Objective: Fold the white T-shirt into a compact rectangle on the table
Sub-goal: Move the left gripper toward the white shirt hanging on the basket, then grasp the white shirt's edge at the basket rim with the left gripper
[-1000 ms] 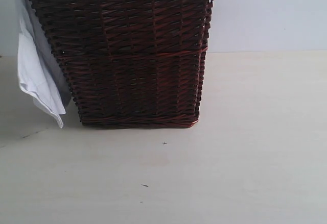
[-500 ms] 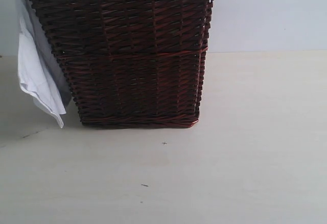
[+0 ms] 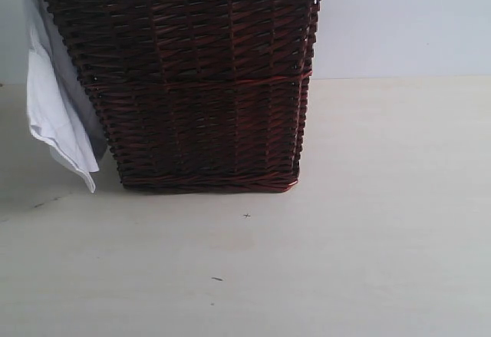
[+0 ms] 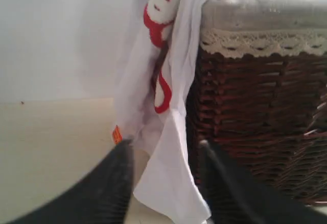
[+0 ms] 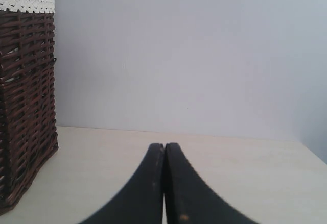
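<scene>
White cotton, the T-shirt point(image 3: 57, 114) hangs over the rim of the wicker basket point(image 3: 199, 91) and down its left outer wall. Its long axis is upright and its lowest corner points down at the worktop point(image 3: 360, 237). My left gripper point(image 4: 164, 150) has its jaws apart with the hanging cloth showing in the gap, while my right gripper point(image 5: 164, 150) has its jaws pressed together on nothing.

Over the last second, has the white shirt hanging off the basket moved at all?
No. The white T-shirt hangs as it did, its lowest corner at the same spot beside the bottom left edge of the brown wicker basket.
</scene>
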`<state>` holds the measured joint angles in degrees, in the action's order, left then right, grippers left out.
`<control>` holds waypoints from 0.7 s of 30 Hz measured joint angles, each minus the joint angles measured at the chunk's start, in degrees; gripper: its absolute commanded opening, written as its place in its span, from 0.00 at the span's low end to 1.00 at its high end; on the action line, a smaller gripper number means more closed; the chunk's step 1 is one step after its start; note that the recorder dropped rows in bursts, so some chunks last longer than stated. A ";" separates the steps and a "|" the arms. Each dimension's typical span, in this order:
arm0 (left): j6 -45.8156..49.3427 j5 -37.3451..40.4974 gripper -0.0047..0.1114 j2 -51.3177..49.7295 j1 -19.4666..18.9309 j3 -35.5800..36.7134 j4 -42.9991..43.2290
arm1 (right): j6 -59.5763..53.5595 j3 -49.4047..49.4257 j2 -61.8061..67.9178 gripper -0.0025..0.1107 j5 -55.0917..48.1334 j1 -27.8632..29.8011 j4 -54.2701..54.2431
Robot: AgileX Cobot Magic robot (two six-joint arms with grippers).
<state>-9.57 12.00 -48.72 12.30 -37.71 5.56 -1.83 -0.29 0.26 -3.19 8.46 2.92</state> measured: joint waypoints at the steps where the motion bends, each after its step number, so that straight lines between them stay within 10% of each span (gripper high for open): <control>1: 0.12 -1.35 0.72 -1.95 0.10 0.00 0.00 | 0.00 0.00 0.00 0.02 0.00 0.00 0.00; 21: 6.84 -31.99 0.69 -25.85 0.30 0.00 2.71 | 0.00 0.00 0.00 0.02 0.00 0.00 0.00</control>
<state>-2.73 -19.99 -74.57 12.60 -37.71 8.28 -1.83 -0.29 0.26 -3.19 8.46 2.92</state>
